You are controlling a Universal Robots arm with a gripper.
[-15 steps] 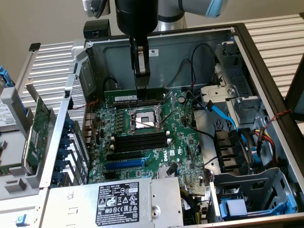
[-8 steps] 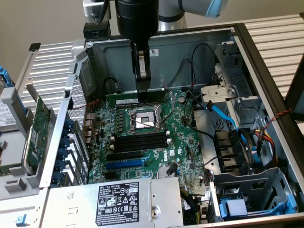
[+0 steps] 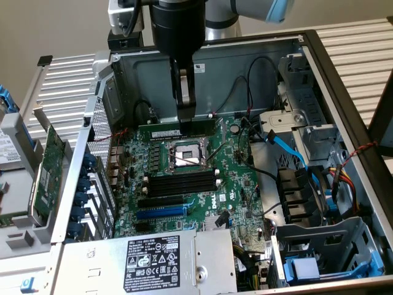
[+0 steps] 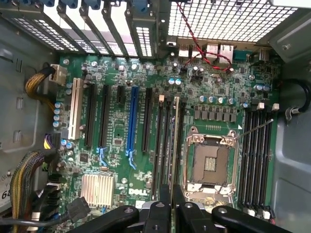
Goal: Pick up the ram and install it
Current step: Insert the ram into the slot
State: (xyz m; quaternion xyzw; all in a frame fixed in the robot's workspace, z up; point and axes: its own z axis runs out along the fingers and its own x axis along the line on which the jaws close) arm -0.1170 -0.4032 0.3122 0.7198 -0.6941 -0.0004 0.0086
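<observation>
Hanging over an opened computer case (image 3: 344, 92), the ram (image 3: 158, 131) is held by the hand (image 3: 184, 120), whose fingers are clamped on its upper edge near the middle. From the exterior view the stick is seen broadside and level, drawn across the motherboard just beyond the CPU socket (image 3: 187, 155); whether it touches the board cannot be told. From the wrist view the ram (image 4: 175, 145) is seen edge-on, a thin pale line running out from the hand (image 4: 171, 206). It is lined up along the black memory slots (image 4: 162, 145) that lie between the CPU socket (image 4: 210, 162) and the blue expansion slot (image 4: 131, 121). A second bank of memory slots (image 4: 255, 155) is shown on the socket's other side.

Room is bounded in the exterior view by the case's far wall behind the arm, a grey drive cage (image 3: 301, 129) at the exterior view's right and the power supply (image 3: 153, 261) in front. The space directly above the slots is open.

The ram is seen as long, thin and green, with a small white label at the exterior view's left of the fingers and a dark stretch at their right.
</observation>
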